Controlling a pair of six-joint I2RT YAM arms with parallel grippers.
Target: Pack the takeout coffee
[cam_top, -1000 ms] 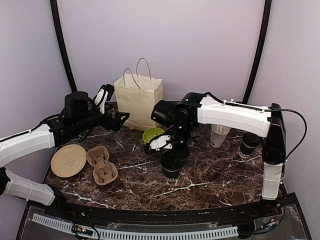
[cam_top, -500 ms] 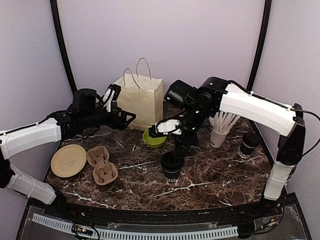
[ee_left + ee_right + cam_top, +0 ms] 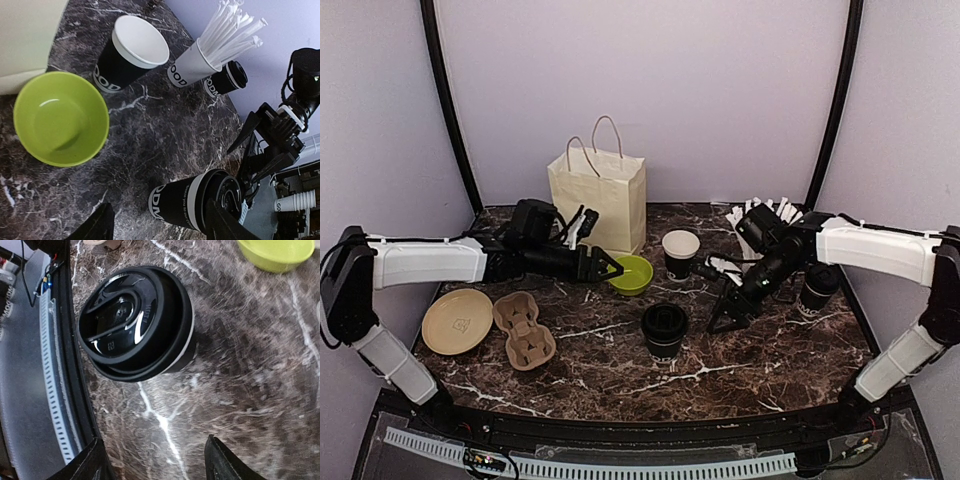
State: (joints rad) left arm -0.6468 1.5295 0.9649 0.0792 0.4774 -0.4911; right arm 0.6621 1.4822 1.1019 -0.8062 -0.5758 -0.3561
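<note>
Only the tips of the left pincer's (image 3: 157, 227) fingers (image 3: 97, 227) show, cropped at the bottom. Ahead to its left, the paper bag (image 3: 25, 35) runs off-frame. Ahead of the right pincer (image 3: 155, 460), the green bowl (image 3: 275, 252) is cropped; its arm partly hides a cup of straws (image 3: 817, 292).

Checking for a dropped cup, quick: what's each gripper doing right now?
Left gripper: open, holding nothing.
Right gripper: open, holding nothing.
</note>
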